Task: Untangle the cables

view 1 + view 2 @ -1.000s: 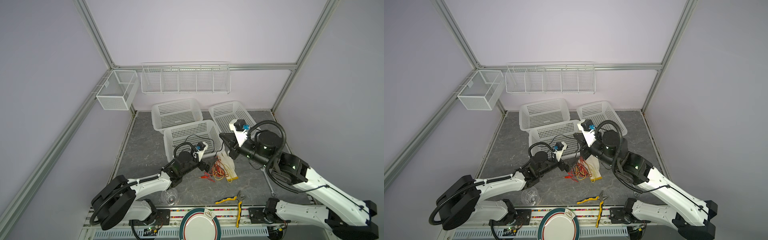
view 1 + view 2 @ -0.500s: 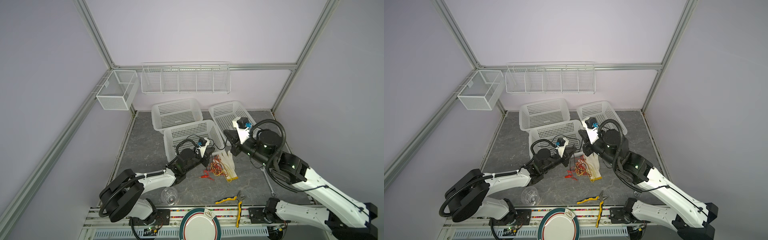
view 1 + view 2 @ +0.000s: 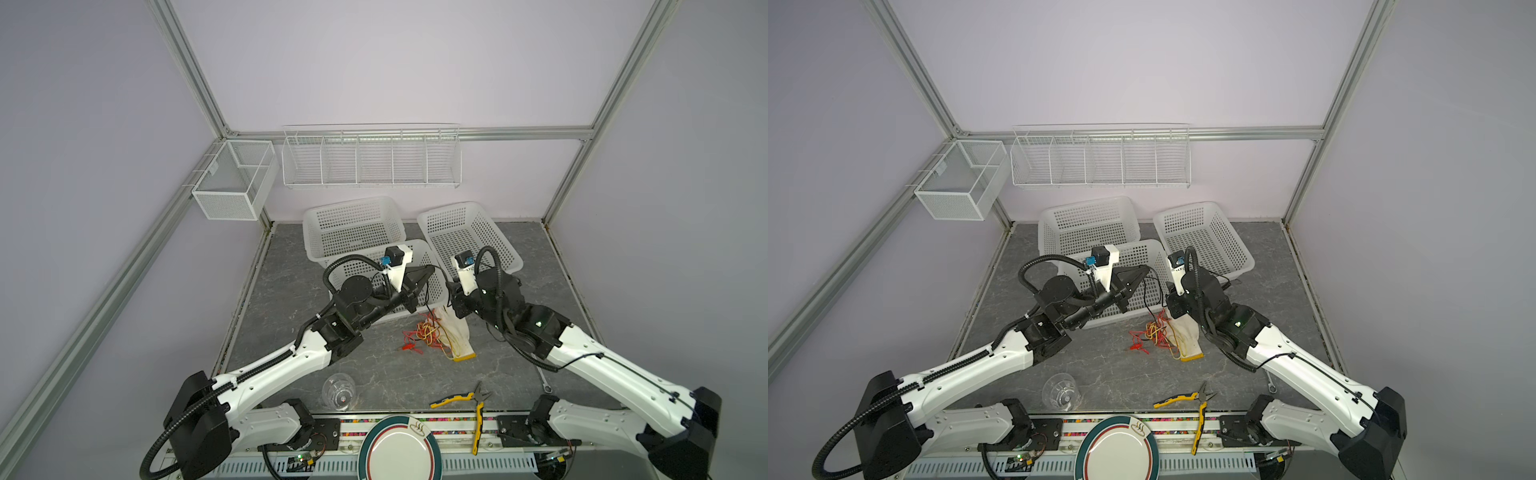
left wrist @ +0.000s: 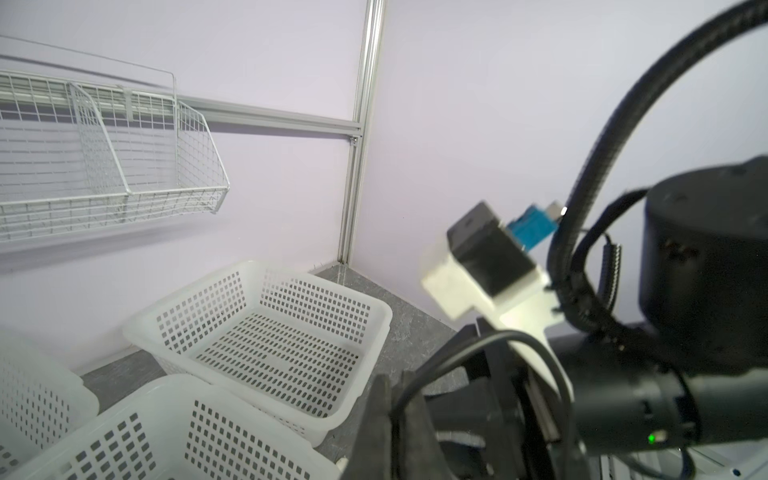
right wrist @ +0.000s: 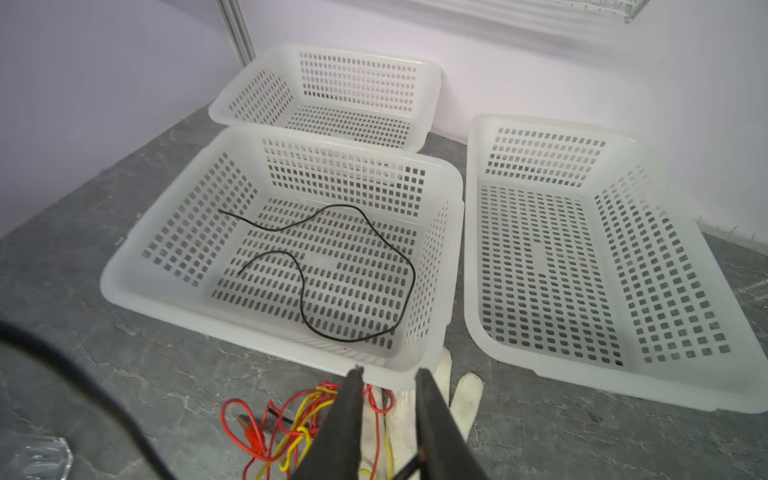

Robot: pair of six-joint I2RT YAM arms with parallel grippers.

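Grey tabletop (image 3: 286, 274): three baskets (image 3: 348, 204), one tangle of cables (image 3: 428, 334).

Pliers (image 3: 478, 400), plate (image 3: 399, 453), glove (image 3: 459, 338), maybe cup (image 3: 338, 390).

Open: bare counter (image 3: 386, 374) between cables (image 3: 428, 334) and glass (image 3: 338, 391).
Back: three baskets (image 3: 349, 232), packed close.
Right: glove (image 3: 457, 332) under the cables.
Front: pliers (image 3: 478, 405).
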